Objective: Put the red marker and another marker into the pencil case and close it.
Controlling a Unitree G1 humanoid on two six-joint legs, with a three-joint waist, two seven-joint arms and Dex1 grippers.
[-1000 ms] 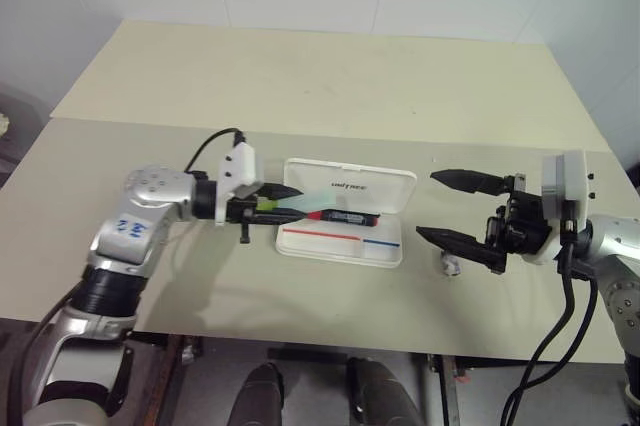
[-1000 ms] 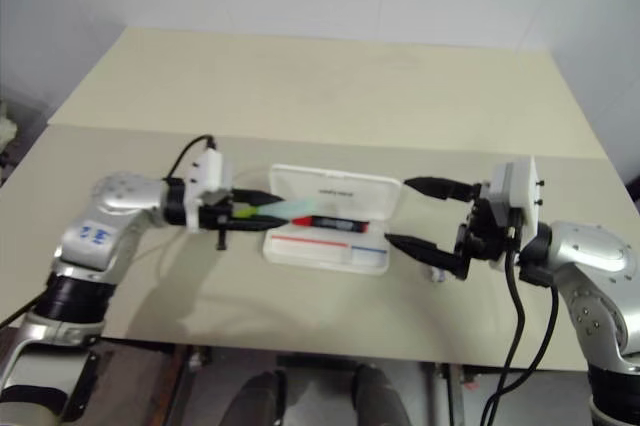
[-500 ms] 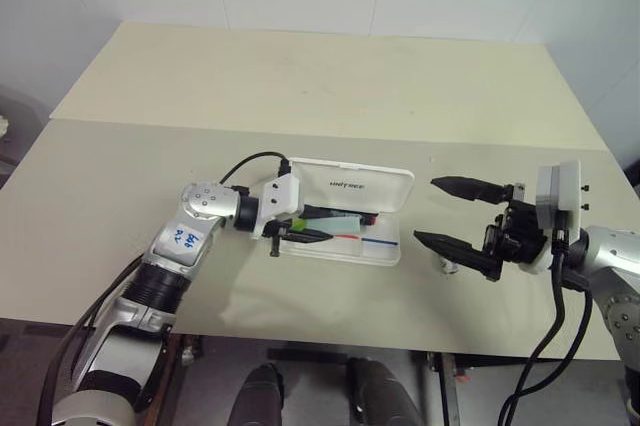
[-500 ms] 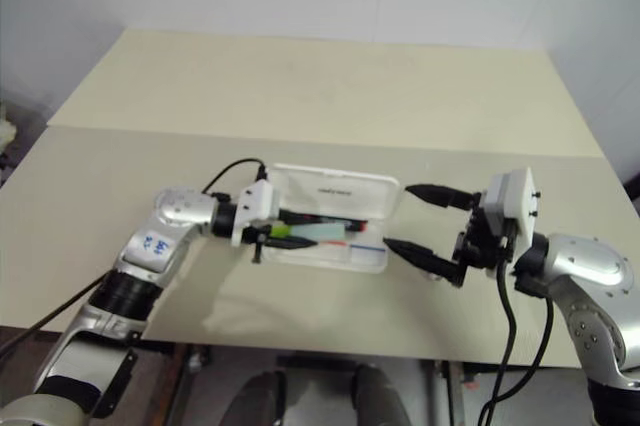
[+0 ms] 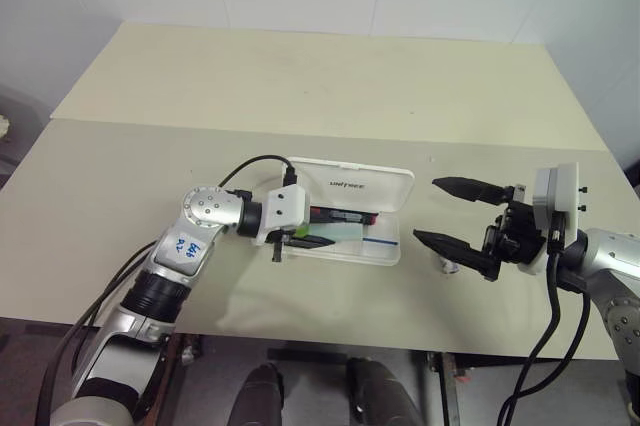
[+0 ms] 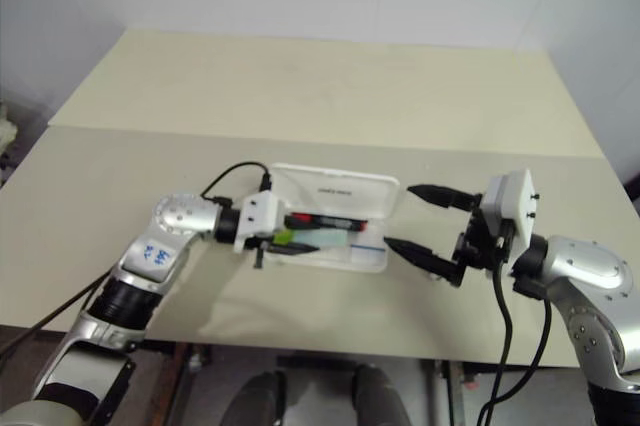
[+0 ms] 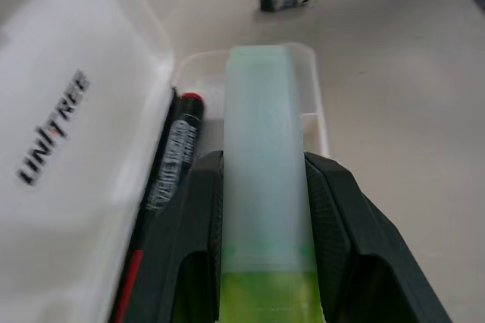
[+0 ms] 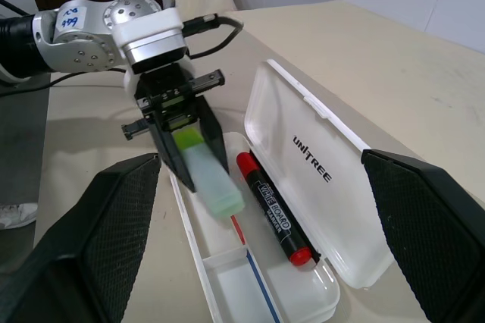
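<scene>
White pencil case (image 8: pixel 318 186) lid reads "UNITREE"; marker (image 8: pixel 273 217) print probably "BOARD".

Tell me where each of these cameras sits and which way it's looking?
Head eyes: look down over both arms at the pencil case.
Left wrist: looks along the left gripper, shut on the green marker, beside the red marker.
Right wrist: between the open right gripper's fingers, facing the left gripper.
All share the case.
</scene>
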